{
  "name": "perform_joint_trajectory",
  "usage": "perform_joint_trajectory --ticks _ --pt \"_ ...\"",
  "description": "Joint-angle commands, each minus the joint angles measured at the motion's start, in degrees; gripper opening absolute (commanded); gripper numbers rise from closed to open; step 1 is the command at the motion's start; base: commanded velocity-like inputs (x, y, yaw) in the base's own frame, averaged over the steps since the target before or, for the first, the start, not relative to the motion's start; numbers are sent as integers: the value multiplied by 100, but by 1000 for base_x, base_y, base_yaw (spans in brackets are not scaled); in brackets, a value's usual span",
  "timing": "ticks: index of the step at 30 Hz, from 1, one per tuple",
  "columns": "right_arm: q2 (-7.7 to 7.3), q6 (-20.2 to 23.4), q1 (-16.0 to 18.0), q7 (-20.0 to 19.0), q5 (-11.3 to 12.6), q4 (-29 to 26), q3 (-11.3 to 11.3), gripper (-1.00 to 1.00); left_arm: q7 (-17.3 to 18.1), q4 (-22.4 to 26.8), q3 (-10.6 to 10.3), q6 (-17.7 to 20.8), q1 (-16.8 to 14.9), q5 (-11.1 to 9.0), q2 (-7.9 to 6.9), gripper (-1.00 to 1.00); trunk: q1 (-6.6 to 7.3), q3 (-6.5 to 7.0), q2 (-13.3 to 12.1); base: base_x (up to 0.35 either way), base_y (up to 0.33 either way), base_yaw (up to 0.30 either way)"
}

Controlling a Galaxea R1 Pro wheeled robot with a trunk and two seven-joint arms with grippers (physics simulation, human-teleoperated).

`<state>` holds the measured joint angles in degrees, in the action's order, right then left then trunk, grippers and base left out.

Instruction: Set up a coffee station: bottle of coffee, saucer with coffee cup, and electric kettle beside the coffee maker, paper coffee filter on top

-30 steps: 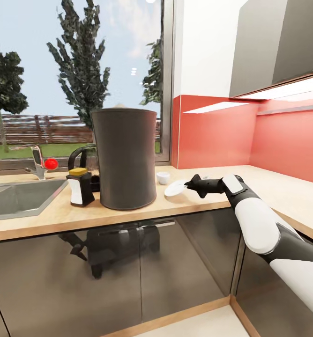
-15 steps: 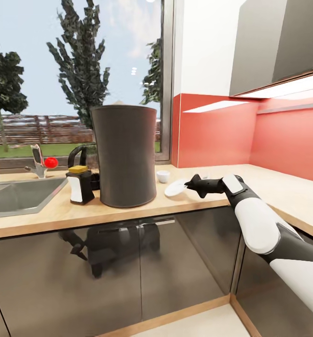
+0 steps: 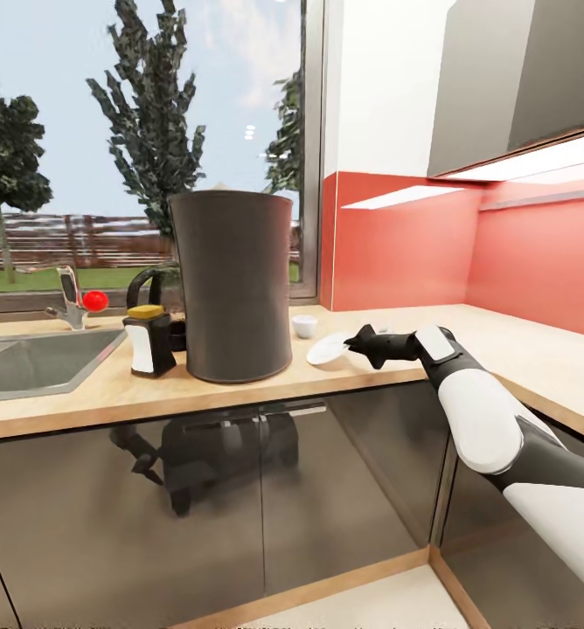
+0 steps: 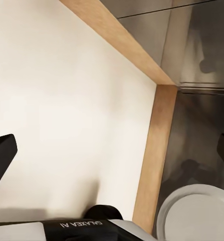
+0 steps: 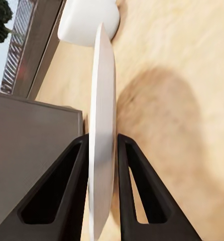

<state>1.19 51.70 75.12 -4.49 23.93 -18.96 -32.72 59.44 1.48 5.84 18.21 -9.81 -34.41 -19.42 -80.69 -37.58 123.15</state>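
Since the earlier pictures, little has moved beyond a slight shift of view. On the counter (image 3: 82,397) stands the coffee maker (image 3: 232,287). Right of it, the right gripper (image 3: 355,342) pinches the saucer (image 3: 328,350), near the cup (image 3: 305,328). The left gripper's (image 4: 112,155) jaws stand spread.

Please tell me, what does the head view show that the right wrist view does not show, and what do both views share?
Head view alone: the sink and tap, the bottle of coffee, the electric kettle behind it, the red wall, and the right arm.

Right wrist view alone: the two fingers pressing both faces of the saucer, seen edge-on, and its shadow on the wood.

Both share: the right pincer, shut on the saucer, the coffee cup, the dark coffee maker, the window and the countertop.
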Motion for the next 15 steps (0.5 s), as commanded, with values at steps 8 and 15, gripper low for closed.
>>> perform_joint_trajectory --ticks 8,15 --pt "5 -3 2 -34 -157 -2 -15 -100 14 1 48 54 -3 22 -1 100 -44 -44 84 0 0 0" --pt "12 -202 1 262 -154 5 -15 -100 15 1 48 56 -3 22 -1 100 -44 -44 84 0 0 0"
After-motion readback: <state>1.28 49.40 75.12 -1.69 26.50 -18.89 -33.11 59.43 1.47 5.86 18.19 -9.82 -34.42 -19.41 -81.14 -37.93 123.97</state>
